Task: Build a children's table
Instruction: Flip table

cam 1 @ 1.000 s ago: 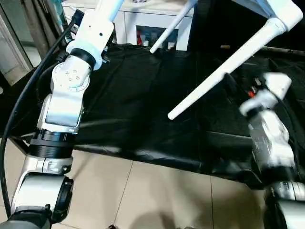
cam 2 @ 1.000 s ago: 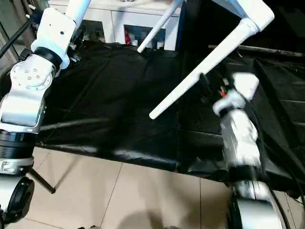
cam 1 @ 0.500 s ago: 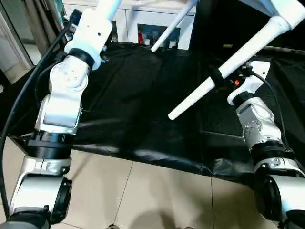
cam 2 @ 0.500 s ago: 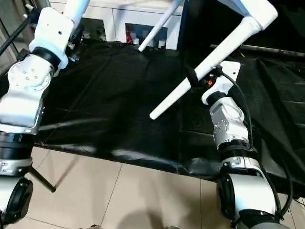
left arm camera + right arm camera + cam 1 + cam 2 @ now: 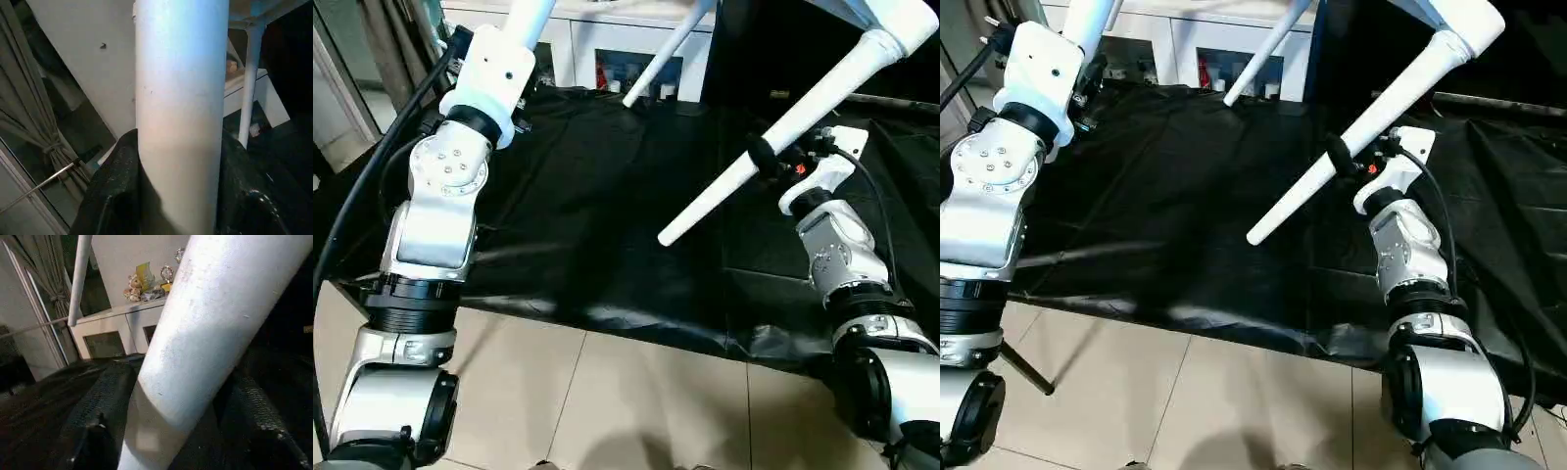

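The children's table (image 5: 891, 24) hangs tilted above the black cloth (image 5: 607, 196). My left gripper (image 5: 178, 196) clamps its near-left leg (image 5: 181, 98); my right gripper (image 5: 171, 431) has fingers (image 5: 105, 411) either side of the near-right leg (image 5: 773, 137).

A black cloth (image 5: 607, 225) covers the surface, wrinkled and hanging over its near edge. Beige floor tiles (image 5: 636, 401) lie below that edge.

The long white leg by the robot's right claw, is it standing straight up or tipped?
Tipped. The leg slants down from the tabletop corner toward the black cloth.
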Controlling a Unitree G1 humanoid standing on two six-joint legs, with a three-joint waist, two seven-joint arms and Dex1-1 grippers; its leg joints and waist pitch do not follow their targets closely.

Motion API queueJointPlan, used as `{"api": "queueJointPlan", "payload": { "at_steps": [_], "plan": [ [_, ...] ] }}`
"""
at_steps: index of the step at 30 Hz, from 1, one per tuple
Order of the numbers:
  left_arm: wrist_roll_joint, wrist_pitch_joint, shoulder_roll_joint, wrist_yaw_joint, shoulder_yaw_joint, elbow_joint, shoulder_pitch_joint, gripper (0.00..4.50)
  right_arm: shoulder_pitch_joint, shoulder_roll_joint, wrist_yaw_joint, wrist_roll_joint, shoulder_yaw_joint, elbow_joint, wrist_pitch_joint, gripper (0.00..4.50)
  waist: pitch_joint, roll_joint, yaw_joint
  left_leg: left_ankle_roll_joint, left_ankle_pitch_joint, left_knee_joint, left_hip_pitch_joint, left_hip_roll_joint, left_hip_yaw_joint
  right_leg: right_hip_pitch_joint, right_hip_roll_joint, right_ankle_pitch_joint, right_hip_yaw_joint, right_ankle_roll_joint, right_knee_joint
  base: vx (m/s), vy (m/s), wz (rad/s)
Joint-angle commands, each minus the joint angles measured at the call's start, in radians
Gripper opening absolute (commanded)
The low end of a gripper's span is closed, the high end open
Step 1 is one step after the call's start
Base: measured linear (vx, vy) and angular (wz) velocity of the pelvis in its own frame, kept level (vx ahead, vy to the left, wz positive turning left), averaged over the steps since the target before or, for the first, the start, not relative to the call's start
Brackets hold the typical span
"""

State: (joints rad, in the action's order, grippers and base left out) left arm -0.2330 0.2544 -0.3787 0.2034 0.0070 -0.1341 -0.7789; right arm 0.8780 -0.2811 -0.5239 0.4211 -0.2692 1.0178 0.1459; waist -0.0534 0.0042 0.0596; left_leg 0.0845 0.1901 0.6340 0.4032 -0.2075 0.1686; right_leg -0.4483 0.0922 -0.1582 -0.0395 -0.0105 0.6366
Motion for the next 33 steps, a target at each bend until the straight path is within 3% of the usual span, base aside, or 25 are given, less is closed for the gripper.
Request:
{"api": "queueJointPlan", "payload": {
  "at_steps": [1, 8, 12, 17, 18, 19, 20, 21, 22, 25, 26, 27, 28, 29, 31, 32, 33],
  "plan": [
    [-0.010, 0.018, 0.006, 0.012, -0.028, -0.036, 0.033, 1.59, 0.051, 0.005, -0.017, -0.006, -0.001, -0.026, 0.032, 2.17, 0.080, -0.005, 0.008, -0.056, 0.166, -0.073, -0.011, 0.002, 0.010, 0.069, 0.023, -0.169, 0.012, 0.253, -0.068, 0.000, 0.000, 0.00],
    [0.007, -0.017, 0.023, -0.016, -0.015, -0.061, 0.056, 1.59, 0.064, 0.001, 0.026, -0.018, -0.010, -0.131, 0.086, 1.99, 0.081, -0.007, 0.012, -0.055, 0.161, -0.073, -0.012, 0.002, 0.011, 0.068, 0.021, -0.166, 0.012, 0.249, -0.067, 0.000, 0.000, 0.00],
    [0.018, -0.051, 0.036, -0.039, -0.001, -0.080, 0.069, 1.59, 0.036, -0.002, 0.043, -0.038, 0.001, -0.210, 0.107, 1.92, 0.086, -0.007, 0.020, -0.069, 0.108, -0.068, -0.010, 0.004, 0.012, 0.070, 0.020, -0.102, 0.013, 0.250, -0.061, 0.000, 0.000, 0.00],
    [0.043, -0.123, 0.081, -0.060, 0.002, -0.139, 0.124, 1.59, -0.118, 0.000, 0.125, -0.150, 0.047, -0.493, 0.176, 1.87, 0.095, -0.001, 0.045, -0.108, -0.010, -0.060, -0.016, 0.003, 0.014, 0.065, 0.012, 0.057, 0.013, 0.249, -0.048, 0.000, 0.000, 0.00],
    [0.045, -0.131, 0.090, -0.061, -0.002, -0.150, 0.133, 1.59, -0.147, 0.008, 0.145, -0.165, 0.049, -0.535, 0.184, 1.86, 0.096, -0.001, 0.045, -0.113, -0.014, -0.058, -0.016, 0.002, 0.014, 0.064, 0.013, 0.069, 0.013, 0.253, -0.046, 0.000, 0.000, 0.00],
    [0.047, -0.134, 0.099, -0.063, -0.005, -0.161, 0.141, 1.59, -0.176, 0.018, 0.165, -0.178, 0.048, -0.574, 0.188, 1.85, 0.097, 0.008, 0.051, -0.120, -0.019, -0.057, -0.016, 0.001, 0.013, 0.063, 0.013, 0.074, 0.013, 0.253, -0.045, 0.000, 0.000, 0.00],
    [0.049, -0.137, 0.102, -0.064, -0.007, -0.166, 0.144, 1.59, -0.187, 0.021, 0.173, -0.182, 0.049, -0.588, 0.190, 1.84, 0.094, 0.003, 0.052, -0.120, 0.005, -0.059, -0.017, 0.001, 0.015, 0.061, 0.012, 0.048, 0.013, 0.251, -0.051, 0.000, 0.000, 0.00],
    [0.050, -0.138, 0.104, -0.065, -0.008, -0.170, 0.146, 1.59, -0.195, 0.024, 0.179, -0.185, 0.049, -0.599, 0.191, 1.83, 0.094, 0.003, 0.053, -0.116, 0.017, -0.061, -0.017, 0.001, 0.014, 0.062, 0.013, 0.031, 0.013, 0.249, -0.052, 0.000, 0.000, 0.00],
    [0.052, -0.148, 0.112, -0.064, -0.013, -0.191, 0.155, 1.59, -0.233, 0.033, 0.204, -0.211, 0.050, -0.638, 0.204, 1.83, 0.092, 0.013, 0.056, -0.104, 0.052, -0.064, -0.022, -0.002, 0.013, 0.057, 0.014, -0.006, 0.013, 0.246, -0.057, 0.000, 0.000, 0.00],
    [0.052, -0.172, 0.122, -0.063, -0.021, -0.228, 0.167, 1.59, -0.293, 0.048, 0.241, -0.249, 0.051, -0.702, 0.216, 1.82, 0.087, 0.012, 0.060, -0.067, 0.115, -0.072, -0.025, -0.003, 0.014, 0.055, 0.014, -0.060, 0.016, 0.209, -0.068, 0.000, 0.000, 0.00],
    [0.052, -0.217, 0.136, -0.068, -0.032, -0.296, 0.181, 1.59, -0.403, 0.069, 0.314, -0.332, 0.049, -0.820, 0.220, 1.82, 0.086, 0.010, 0.063, -0.058, 0.115, -0.074, -0.022, -0.002, 0.011, 0.059, 0.014, -0.066, 0.016, 0.192, -0.070, 0.000, 0.000, 0.00],
    [0.052, -0.217, 0.136, -0.068, -0.032, -0.296, 0.181, 1.59, -0.403, 0.069, 0.314, -0.332, 0.049, -0.820, 0.220, 1.82, 0.086, 0.010, 0.068, -0.056, 0.111, -0.073, -0.024, -0.002, 0.013, 0.056, 0.013, -0.062, 0.018, 0.181, -0.071, 0.000, 0.000, 0.00],
    [0.055, -0.239, 0.144, -0.063, -0.036, -0.326, 0.183, 1.59, -0.455, 0.072, 0.355, -0.380, 0.050, -0.872, 0.214, 1.81, 0.089, 0.017, 0.068, -0.048, 0.099, -0.075, -0.021, -0.002, 0.007, 0.061, 0.014, -0.033, 0.018, 0.178, -0.061, 0.000, 0.000, 0.00],
    [0.055, -0.239, 0.144, -0.063, -0.036, -0.326, 0.183, 1.59, -0.455, 0.072, 0.355, -0.380, 0.050, -0.872, 0.214, 1.81, 0.086, 0.014, 0.069, -0.044, 0.093, -0.075, -0.019, 0.000, 0.008, 0.060, 0.011, -0.036, 0.018, 0.169, -0.067, 0.000, 0.000, 0.00],
    [0.061, -0.270, 0.155, -0.034, -0.054, -0.377, 0.186, 1.59, -0.534, 0.073, 0.408, -0.461, 0.051, -0.915, 0.230, 1.81, 0.083, 0.020, 0.065, -0.018, 0.169, -0.083, -0.020, 0.001, 0.007, 0.060, 0.014, -0.102, 0.018, 0.155, -0.074, 0.000, 0.000, 0.00],
    [0.066, -0.282, 0.165, -0.025, -0.061, -0.406, 0.186, 1.59, -0.574, 0.074, 0.434, -0.502, 0.051, -0.921, 0.246, 1.81, 0.081, 0.017, 0.066, -0.007, 0.208, -0.086, -0.024, 0.001, 0.008, 0.056, 0.015, -0.149, 0.019, 0.139, -0.084, 0.000, 0.000, 0.00],
    [0.074, -0.298, 0.173, -0.002, -0.069, -0.427, 0.186, 1.59, -0.600, 0.075, 0.447, -0.521, 0.050, -0.905, 0.261, 1.81, 0.080, 0.029, 0.066, 0.001, 0.227, -0.086, -0.027, 0.000, 0.007, 0.051, 0.016, -0.169, 0.020, 0.133, -0.086, 0.000, 0.000, 0.00]
  ]
}}
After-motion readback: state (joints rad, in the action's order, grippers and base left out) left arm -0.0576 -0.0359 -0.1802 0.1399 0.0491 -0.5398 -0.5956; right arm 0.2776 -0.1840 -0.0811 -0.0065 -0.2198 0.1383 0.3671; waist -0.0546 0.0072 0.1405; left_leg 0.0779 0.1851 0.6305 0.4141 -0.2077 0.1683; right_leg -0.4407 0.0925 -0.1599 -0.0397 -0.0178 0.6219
